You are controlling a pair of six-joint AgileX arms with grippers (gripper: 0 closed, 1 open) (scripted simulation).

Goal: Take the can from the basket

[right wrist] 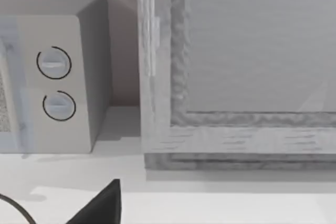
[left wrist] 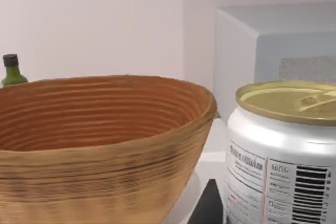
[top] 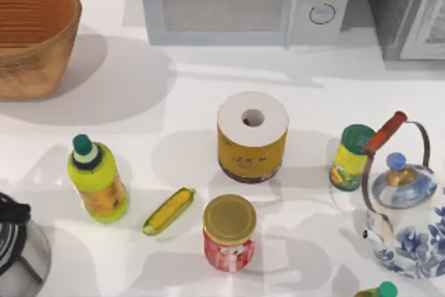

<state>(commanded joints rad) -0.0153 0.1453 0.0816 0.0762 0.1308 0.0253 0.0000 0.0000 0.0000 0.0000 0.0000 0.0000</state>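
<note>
Left wrist view: can (left wrist: 283,150) close beside basket (left wrist: 100,145), outside it.

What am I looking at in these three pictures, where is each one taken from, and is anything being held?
This is a simulated pair of AgileX robot arms at a white table. One picture looks down from above. The other two come from a camera on each arm's wrist. From above you see a wicker basket at the far left, a microwave, a paper roll, a red jar, a green bottle, a yellow can with a green lid and a blue-patterned kettle. The left wrist camera shows the can, gold-topped with white sides, close up, outside the basket and beside it. A dark bit of the left gripper shows next to it; I cannot tell whether it grips the can. The right gripper faces the microwave's knobs.
</note>
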